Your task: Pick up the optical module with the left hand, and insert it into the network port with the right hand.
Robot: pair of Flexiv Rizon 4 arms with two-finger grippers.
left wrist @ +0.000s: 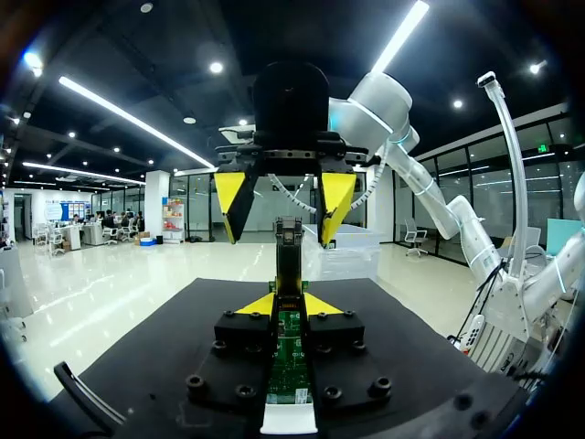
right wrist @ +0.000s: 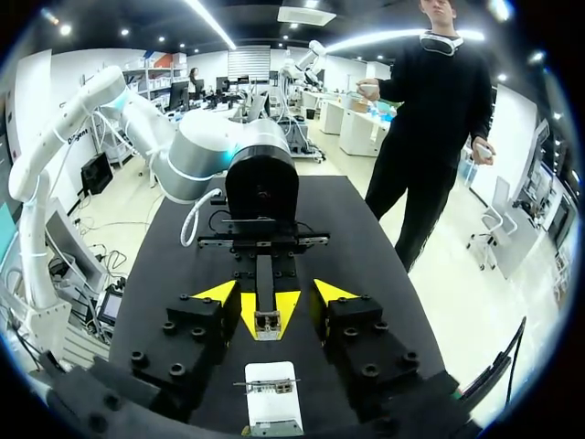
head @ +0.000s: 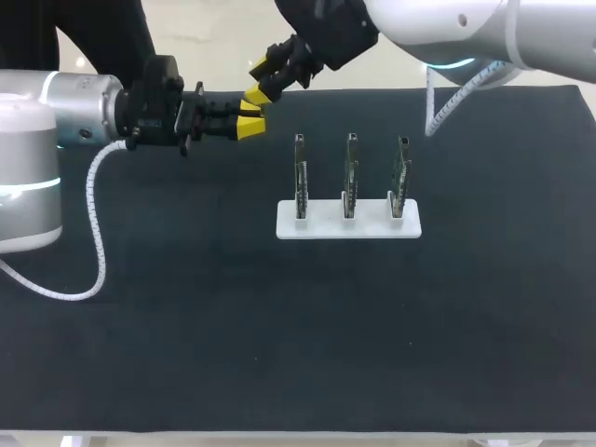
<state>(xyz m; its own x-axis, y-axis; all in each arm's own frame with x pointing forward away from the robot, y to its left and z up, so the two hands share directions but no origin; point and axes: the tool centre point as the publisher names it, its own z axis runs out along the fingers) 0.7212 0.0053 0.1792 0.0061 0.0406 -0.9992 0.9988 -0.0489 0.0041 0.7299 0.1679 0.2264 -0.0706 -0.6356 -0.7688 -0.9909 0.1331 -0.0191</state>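
Observation:
The optical module (left wrist: 290,261), a slim dark bar, sticks out from between the yellow tips of my left gripper (left wrist: 292,304), which is shut on it above the table's far left part (head: 250,126). My right gripper (head: 264,82) comes in from the far right and faces the left one tip to tip. In the right wrist view its yellow fingertips (right wrist: 219,293) stand on either side of the module's free end (right wrist: 266,293), a gap on each side, so it is open. The white rack (head: 349,221) with three upright port boards stands mid-table.
The rack's white base (right wrist: 271,393) shows below my right gripper, between its finger bases. A white coiled cable (head: 93,233) hangs from my left arm over the dark mat (head: 279,345). Another cable (head: 447,102) drops from my right arm near the far edge.

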